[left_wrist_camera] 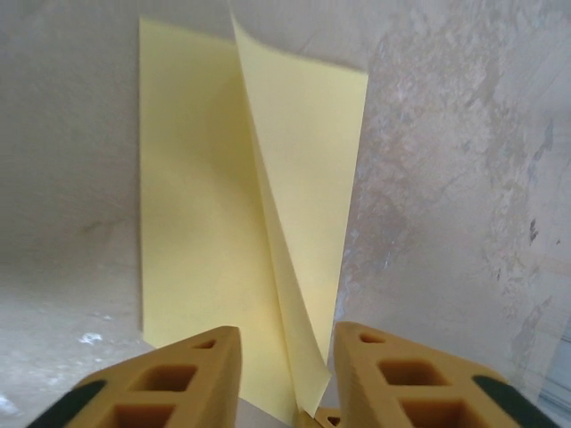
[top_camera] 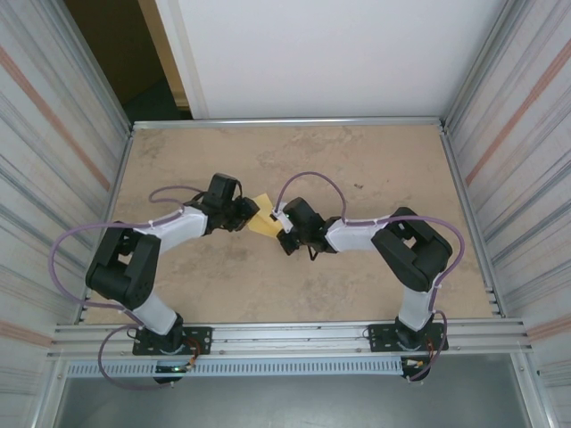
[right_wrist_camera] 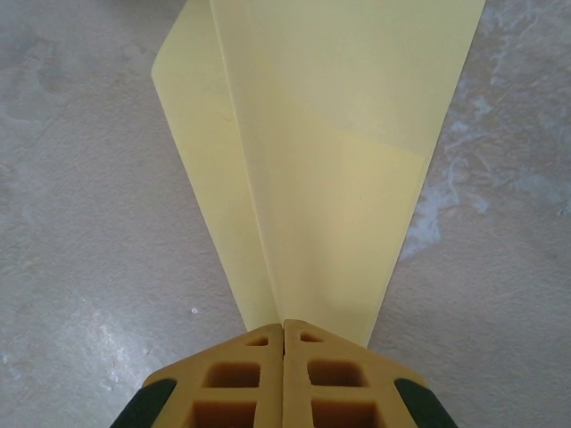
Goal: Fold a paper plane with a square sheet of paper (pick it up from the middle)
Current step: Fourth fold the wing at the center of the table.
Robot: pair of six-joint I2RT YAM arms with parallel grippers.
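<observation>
**Obs.** Thin yellow square sheet of paper (top_camera: pixel 263 223) sits near the middle of the mottled beige desk (top_camera: pixel 375 160), between the two wrists. It is partly folded, not flat. In the left wrist view one ply lies on the desk, and a second ply stands up off it along a slanted crease running from 6 o'clock toward 12 o'clock.

**Left fingers** (left_wrist_camera: pixel 192 374): yellow ribbed pads with a moderate gap between them, at 9 o'clock of the sheet in the top view. The raised ply's lower edge hangs in the gap, nearer the 3 o'clock pad. Neither pad presses it, so there is no grip.

**Right fingers** (right_wrist_camera: pixel 241 374): pressed together with no gap, pinching the sheet where its fold narrows. The paper fans out from the pinch toward 12 o'clock. In the top view they sit at 4 o'clock of the sheet.

**Step (judgement):** early in the folding. One long crease exists, but there is no sharp nose and no wings. The right side anchors the sheet and the left is free to take hold.

**Next (judgement):** the left fingers should take the loose ply near its edge, lay it over in line with the crease, then press it flat. Thin paper may buckle or slip out of line if pulled against the pinch.

**Markings:** no brand, label or writing legible on paper, fingers or desk.
</observation>
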